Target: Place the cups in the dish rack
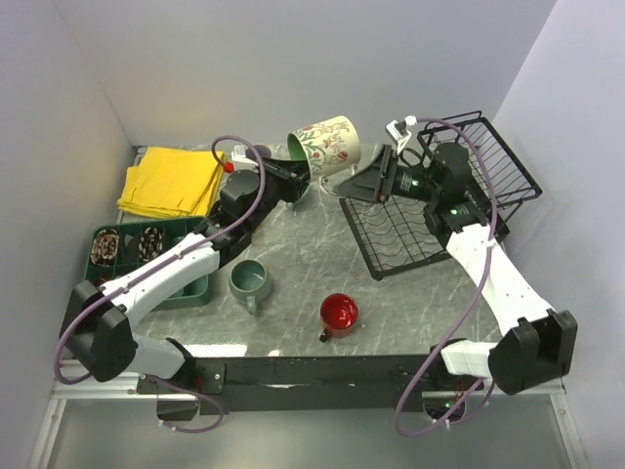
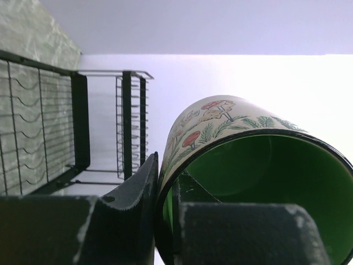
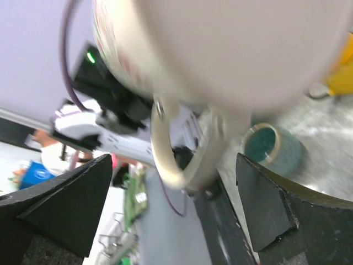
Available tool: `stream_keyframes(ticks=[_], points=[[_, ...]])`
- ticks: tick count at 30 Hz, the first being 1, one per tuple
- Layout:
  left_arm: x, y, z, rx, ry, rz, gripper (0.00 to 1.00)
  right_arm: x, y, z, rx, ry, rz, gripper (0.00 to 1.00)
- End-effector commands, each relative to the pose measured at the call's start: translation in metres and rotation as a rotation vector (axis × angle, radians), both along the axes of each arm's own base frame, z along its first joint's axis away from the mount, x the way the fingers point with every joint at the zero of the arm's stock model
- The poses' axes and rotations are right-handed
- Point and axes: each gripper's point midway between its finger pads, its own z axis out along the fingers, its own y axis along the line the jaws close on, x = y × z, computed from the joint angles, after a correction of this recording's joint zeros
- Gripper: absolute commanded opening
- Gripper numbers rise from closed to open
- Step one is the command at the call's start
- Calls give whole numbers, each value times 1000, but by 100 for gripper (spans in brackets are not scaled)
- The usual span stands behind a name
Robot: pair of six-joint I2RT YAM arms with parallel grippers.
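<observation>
Pinched at its rim by the left claw (image 2: 165, 185), the mushroom-patterned mug (image 2: 248, 165) is held aloft on its side.
The right claw (image 3: 175, 190) is spread, with the mug's cream handle seen between its fingers, near the dish rack (image 1: 389, 249). A grey-green mug (image 1: 250, 281) and a red mug (image 1: 339, 313) are seen on the table (image 1: 293, 244).

Marbled grey table (image 1: 293, 244), seen from above. Far left: folded yellow cloth (image 1: 171, 182), with a green compartment tray (image 1: 128, 244) in front of it. Near edge: upright grey-green mug (image 1: 249, 280) and shiny red mug (image 1: 339, 313), apart. Right: black wire dish rack (image 1: 400, 239).
</observation>
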Motion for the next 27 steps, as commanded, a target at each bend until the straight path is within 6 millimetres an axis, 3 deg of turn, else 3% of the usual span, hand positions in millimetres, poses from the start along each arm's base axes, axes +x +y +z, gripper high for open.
stream_keyframes(ticks=[1,10,17,23,27], points=[[-27,7,105,-269,-213,-51,1,2,14,54,131,-46,42,95],[-27,-6,99,-262,-211,-85,1,-5,21,63,203,45,84,73],[-23,-15,84,-212,-192,-85,1,-5,21,59,211,79,85,49],[-20,-25,68,-156,-171,-85,1,-4,21,57,206,82,83,45],[-18,-35,58,-124,-162,-94,1,-4,21,54,202,83,83,35]])
